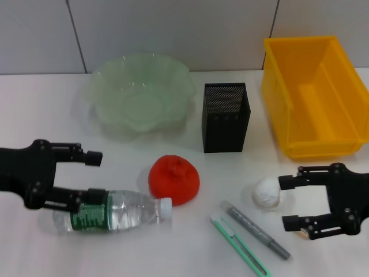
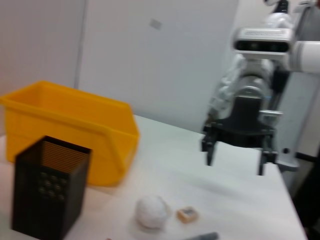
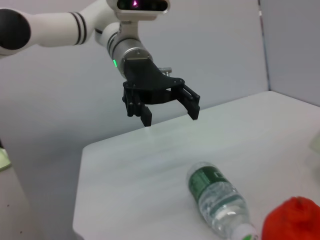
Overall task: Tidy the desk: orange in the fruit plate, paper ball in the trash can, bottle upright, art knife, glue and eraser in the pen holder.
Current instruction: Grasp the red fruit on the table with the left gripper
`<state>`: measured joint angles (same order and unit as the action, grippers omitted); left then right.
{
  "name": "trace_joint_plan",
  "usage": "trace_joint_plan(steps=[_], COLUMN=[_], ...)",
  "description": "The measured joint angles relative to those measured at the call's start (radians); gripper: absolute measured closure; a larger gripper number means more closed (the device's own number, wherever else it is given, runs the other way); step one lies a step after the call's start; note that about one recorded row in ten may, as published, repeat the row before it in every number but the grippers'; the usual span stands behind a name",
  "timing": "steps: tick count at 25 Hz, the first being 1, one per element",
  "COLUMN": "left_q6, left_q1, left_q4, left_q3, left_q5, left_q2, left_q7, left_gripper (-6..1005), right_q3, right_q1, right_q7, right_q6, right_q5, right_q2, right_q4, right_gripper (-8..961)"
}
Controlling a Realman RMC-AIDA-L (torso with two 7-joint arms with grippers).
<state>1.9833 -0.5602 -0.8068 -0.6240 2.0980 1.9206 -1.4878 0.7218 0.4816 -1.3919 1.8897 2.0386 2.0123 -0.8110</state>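
Bottle (image 1: 109, 210): lies on its side on the table (image 1: 46, 115), well left of the pen holder (image 1: 225, 118) and nearer the robot, cap end toward the holder's side. Round and smooth, so likely rolls off if pushed by one finger first, and may tip back over if stood up off-centre.

Orange (image 1: 174, 179): sits just beside the bottle cap, between bottle and pen holder, nearer the robot. Could get knocked by a rolling or swinging bottle.

Paper ball (image 1: 267, 193): right of the pen holder and nearer the robot, light enough to skid away from a glancing touch. Eraser (image 2: 187, 214) just beside it, on the side away from the holder, small and easily pinched together with the ball or flicked aside.

Art knife (image 1: 239, 245) and glue (image 1: 256, 229): flat on the table, side by side, nearest the robot below the pen holder. Thin and low, so hard to pick cleanly; risk of scraping the table or lifting one askew.

Left claw (image 1: 95, 176): spread wide, empty, hanging over the bottle's base end, far left of the pen holder.

Right claw (image 1: 286, 202): spread wide, empty, above the table right beside the paper ball, far right of the holder.

Fruit plate (image 1: 173, 66) left of the holder, trash can (image 1: 277, 86) right of it; both hold nothing yet.
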Motion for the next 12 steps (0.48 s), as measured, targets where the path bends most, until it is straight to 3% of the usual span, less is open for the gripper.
trace_joint_plan(steps=[6, 8, 9, 10, 12], left_q6=[-0.159, -0.272, -0.272, -0.341, -0.380], left_q1=[-0.012, -0.019, -0.019, -0.023, -0.025], left_q4=[-0.010, -0.001, -0.001, 0.001, 0.003], left_q3=[-0.006, -0.046, -0.046, -0.072, -0.086], left_q5=[0.005, 0.015, 0.015, 0.015, 0.015], left_q2=[0.054, 0.091, 0.091, 0.112, 0.124], left_q7=[0.031, 0.056, 0.056, 0.061, 0.065], left_gripper=[184, 184, 184, 184, 184], right_q3=[-0.053, -0.065, -0.068, -0.071, -0.074], right_q1=[-0.049, -0.067, -0.070, -0.073, -0.075], right_q7=[-0.005, -0.010, -0.013, -0.016, -0.018], right_q6=[0.004, 0.000, -0.001, -0.001, -0.002], right_q5=[0.012, 0.022, 0.029, 0.037, 0.045], right_q2=[-0.008, -0.009, -0.009, -0.009, -0.009], right_q4=[-0.002, -0.003, -0.003, -0.004, -0.004], right_gripper=[157, 157, 157, 157, 157])
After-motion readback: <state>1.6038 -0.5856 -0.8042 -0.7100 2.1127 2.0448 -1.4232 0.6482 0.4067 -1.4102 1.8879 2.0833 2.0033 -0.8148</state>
